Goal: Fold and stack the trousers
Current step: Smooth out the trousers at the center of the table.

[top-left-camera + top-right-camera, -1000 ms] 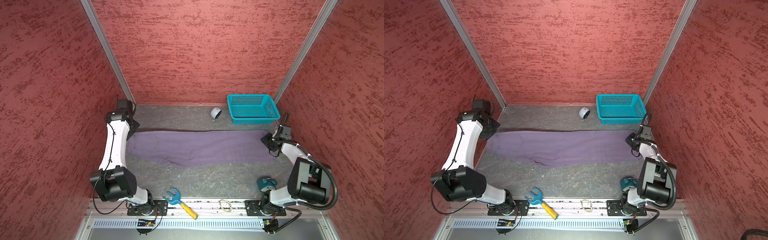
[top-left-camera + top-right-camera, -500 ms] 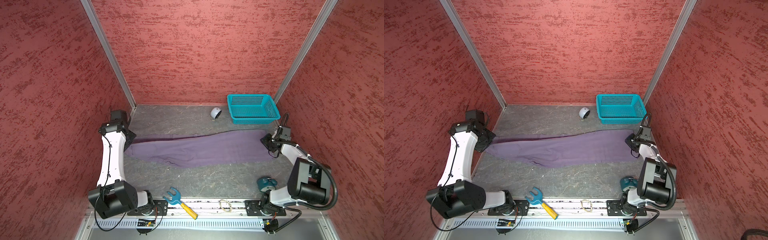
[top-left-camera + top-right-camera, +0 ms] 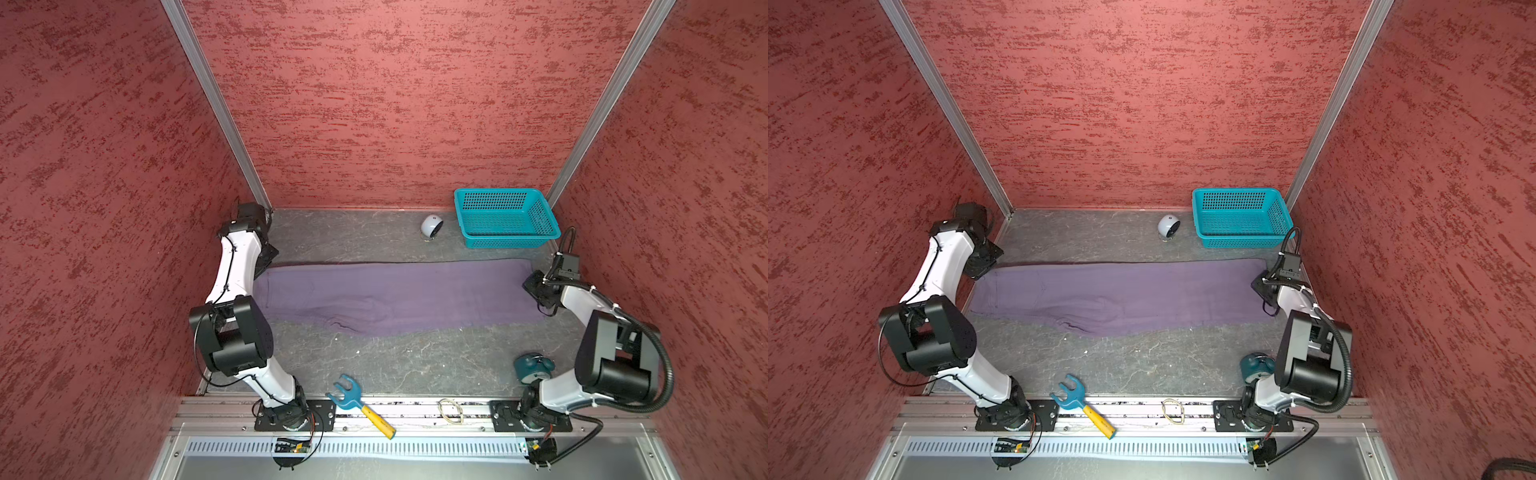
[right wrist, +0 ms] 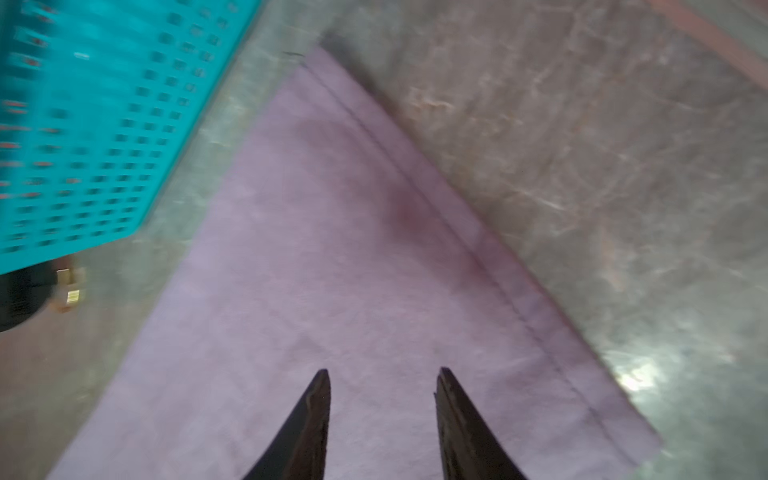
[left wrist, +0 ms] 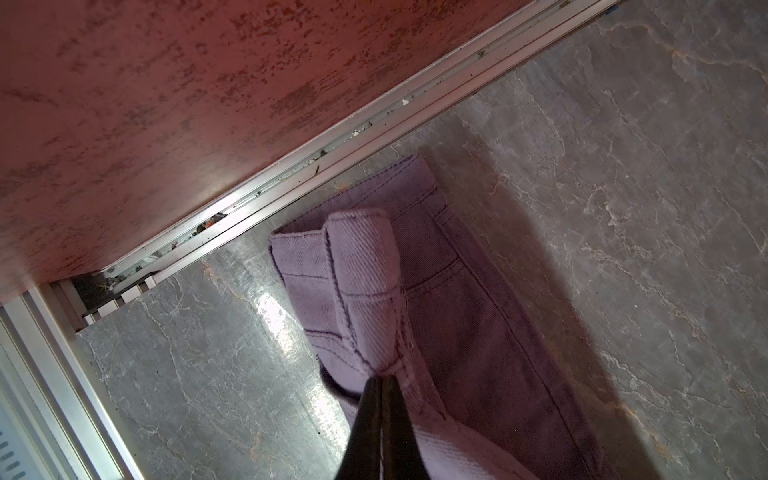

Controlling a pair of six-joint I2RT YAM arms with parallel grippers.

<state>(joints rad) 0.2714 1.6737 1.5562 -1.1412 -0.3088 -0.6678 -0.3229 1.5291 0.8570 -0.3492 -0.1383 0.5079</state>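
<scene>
Trousers [image 3: 395,295] lie flat across grey marbled bench [image 3: 374,365], red textured walls [image 3: 374,104] around. Left end effector [image 5: 380,380] clamps one lifted corner; right end effector [image 4: 382,374] parted over opposite hem, blurred, seemingly gripping nothing.

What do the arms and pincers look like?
The left arm and right arm have white links, bulky black joint housings and thin black cables tied along them; the right adds a ribbed black hose. The left pincer and right pincer are dark and tapering.

Robot lab cell, red walls [image 3: 395,104], aluminium frame [image 3: 216,104]
</scene>
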